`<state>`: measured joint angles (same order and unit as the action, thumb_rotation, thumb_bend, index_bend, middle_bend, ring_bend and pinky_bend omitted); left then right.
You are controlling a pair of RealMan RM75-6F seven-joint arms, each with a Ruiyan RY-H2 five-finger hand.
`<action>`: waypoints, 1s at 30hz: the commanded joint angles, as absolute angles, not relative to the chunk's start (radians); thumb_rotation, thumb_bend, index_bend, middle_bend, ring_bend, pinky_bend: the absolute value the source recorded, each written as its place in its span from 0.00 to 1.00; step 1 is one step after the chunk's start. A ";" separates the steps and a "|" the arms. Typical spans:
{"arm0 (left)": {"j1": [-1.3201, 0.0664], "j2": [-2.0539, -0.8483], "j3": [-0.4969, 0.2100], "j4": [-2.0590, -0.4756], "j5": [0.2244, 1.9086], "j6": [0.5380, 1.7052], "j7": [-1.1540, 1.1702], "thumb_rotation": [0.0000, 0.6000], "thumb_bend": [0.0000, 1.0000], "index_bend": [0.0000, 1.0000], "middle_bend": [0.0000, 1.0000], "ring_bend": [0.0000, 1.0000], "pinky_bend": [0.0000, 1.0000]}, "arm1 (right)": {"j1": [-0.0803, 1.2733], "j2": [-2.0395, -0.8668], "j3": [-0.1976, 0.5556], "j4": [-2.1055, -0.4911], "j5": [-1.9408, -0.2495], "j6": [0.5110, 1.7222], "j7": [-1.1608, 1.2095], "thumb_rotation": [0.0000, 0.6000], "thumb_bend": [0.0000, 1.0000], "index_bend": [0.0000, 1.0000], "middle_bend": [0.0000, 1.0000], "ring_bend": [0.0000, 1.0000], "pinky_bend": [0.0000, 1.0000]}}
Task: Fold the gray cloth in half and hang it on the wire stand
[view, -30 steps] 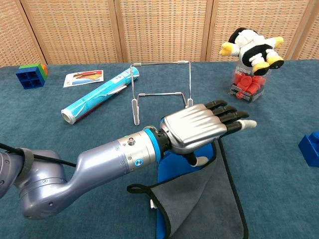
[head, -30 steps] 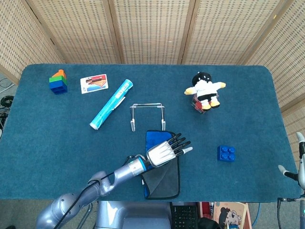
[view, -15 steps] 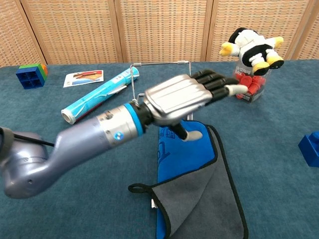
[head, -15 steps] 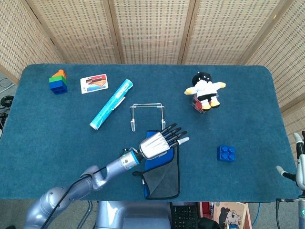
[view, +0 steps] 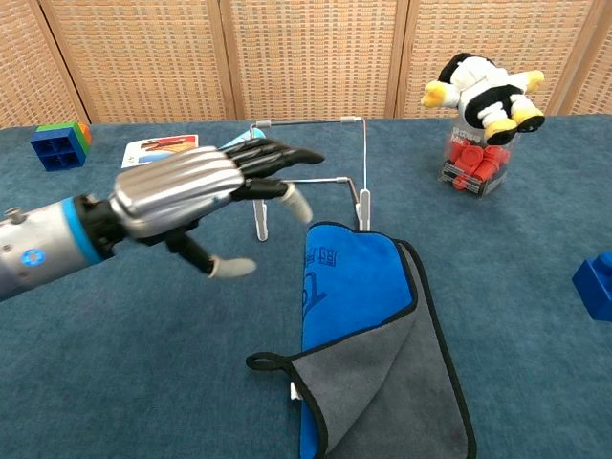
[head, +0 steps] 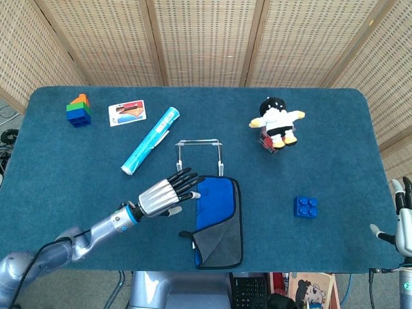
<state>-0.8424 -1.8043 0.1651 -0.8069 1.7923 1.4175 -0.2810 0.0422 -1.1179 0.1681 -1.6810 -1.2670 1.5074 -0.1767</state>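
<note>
The cloth [head: 217, 220] [view: 368, 344] lies flat on the table near the front edge, blue face up with a gray corner folded over its near part. Just behind it stands the wire stand [head: 199, 156] [view: 312, 180], bare. My left hand [head: 167, 194] [view: 196, 191] hovers left of the cloth with fingers spread, holding nothing. My right hand [head: 402, 217] shows only at the far right edge of the head view, fingers apart, away from the table.
A light blue rolled tube [head: 150, 140] lies left of the stand. A card [head: 127, 112] and stacked blocks [head: 78, 110] sit at the back left. A plush penguin [head: 277, 120] on a jar of red pieces stands back right. A blue brick [head: 305, 206] lies right of the cloth.
My left hand has lifted off the cloth and swung left, ending beside the cloth's left edge. The cloth stays flat, now uncovered.
</note>
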 commanded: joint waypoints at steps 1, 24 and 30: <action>-0.802 -1.784 0.196 -0.827 1.810 1.446 -0.315 1.00 0.29 0.31 0.00 0.00 0.00 | 0.043 -1.122 0.168 -1.682 -1.266 1.510 -0.187 1.00 0.00 0.00 0.00 0.00 0.00; -0.777 -1.852 0.239 -0.916 1.890 1.353 -0.289 1.00 0.31 0.35 0.00 0.00 0.00 | 0.040 -1.122 0.172 -1.678 -1.253 1.512 -0.183 1.00 0.00 0.00 0.00 0.00 0.00; -0.777 -1.877 0.236 -0.899 1.901 1.337 -0.277 1.00 0.33 0.39 0.00 0.00 0.00 | 0.038 -1.117 0.174 -1.679 -1.253 1.513 -0.173 1.00 0.00 0.00 0.00 0.00 0.00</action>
<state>-0.7766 -1.8753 0.2366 -0.9011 1.8999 1.3395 -0.2779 0.0385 -1.1167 0.1743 -1.6792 -1.2533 1.5130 -0.1735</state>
